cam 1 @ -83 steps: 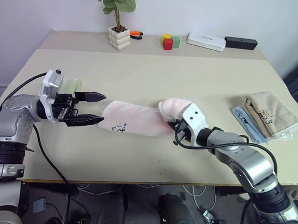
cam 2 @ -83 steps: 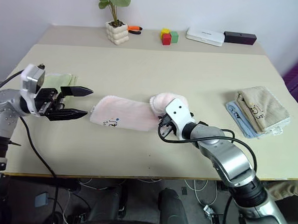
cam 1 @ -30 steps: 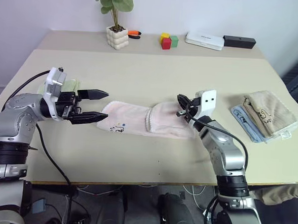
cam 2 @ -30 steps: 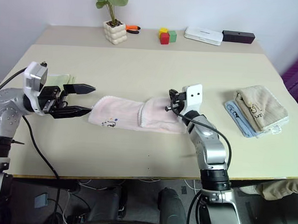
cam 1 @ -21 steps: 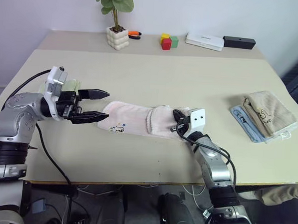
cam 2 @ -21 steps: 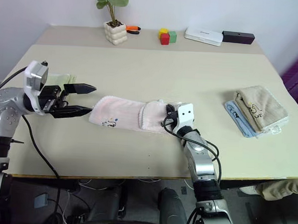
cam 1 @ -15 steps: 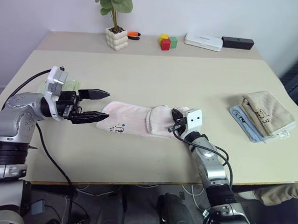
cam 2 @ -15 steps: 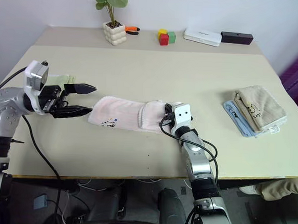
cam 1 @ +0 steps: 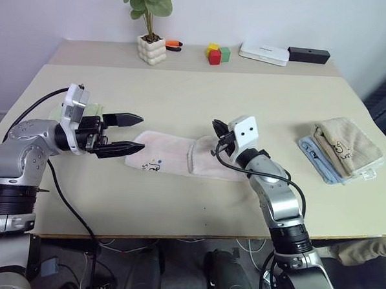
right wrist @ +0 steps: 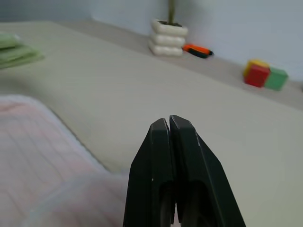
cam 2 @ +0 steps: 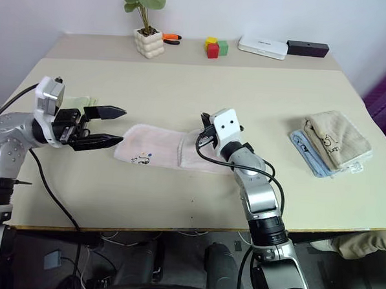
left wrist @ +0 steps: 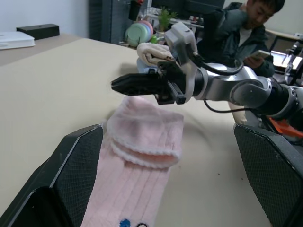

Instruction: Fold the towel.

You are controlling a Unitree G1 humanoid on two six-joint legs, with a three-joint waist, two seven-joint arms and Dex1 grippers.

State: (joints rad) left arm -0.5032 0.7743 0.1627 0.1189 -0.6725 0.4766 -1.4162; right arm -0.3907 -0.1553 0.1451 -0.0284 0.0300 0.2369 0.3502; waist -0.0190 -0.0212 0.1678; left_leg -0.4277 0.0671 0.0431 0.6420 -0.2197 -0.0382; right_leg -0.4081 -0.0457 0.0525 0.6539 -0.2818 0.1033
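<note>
The right gripper (right wrist: 169,124), fingers together and empty, has lifted off the long pale pink fluffy towel (cam 1: 179,155)'s folded-over end below it; the first fold looks laid. The left gripper (cam 1: 124,134), fingers apart, hovers beside the other end.

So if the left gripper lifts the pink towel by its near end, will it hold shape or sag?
Likely sag: the towel lies limp, its far end already flopped over in a soft fold. Its fluffy pile probably grips well. It looks light, so it may drag across the table rather than unfold.
</note>
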